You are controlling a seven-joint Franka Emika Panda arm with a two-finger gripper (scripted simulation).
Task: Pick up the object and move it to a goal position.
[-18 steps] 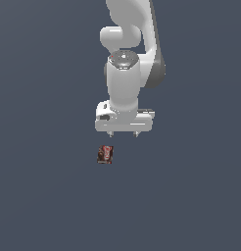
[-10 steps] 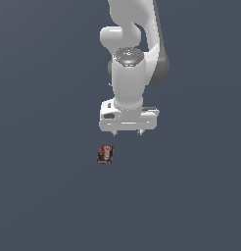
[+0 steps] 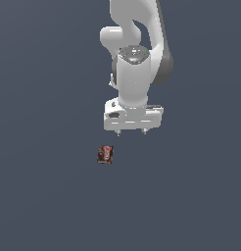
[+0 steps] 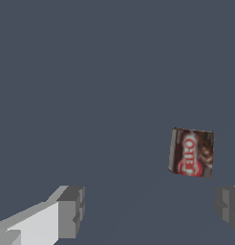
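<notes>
The arm's upper links ran out of frame. The gripper (image 3: 132, 132) hung released, its box-shaped package (image 3: 105, 154) lying apart toward the exterior view's left, ungrasped.

The arm (image 3: 137, 49) ran off the exterior view's upper edge. One of the gripper's fingers (image 4: 229, 206) was cut by the wrist view's edge.
</notes>
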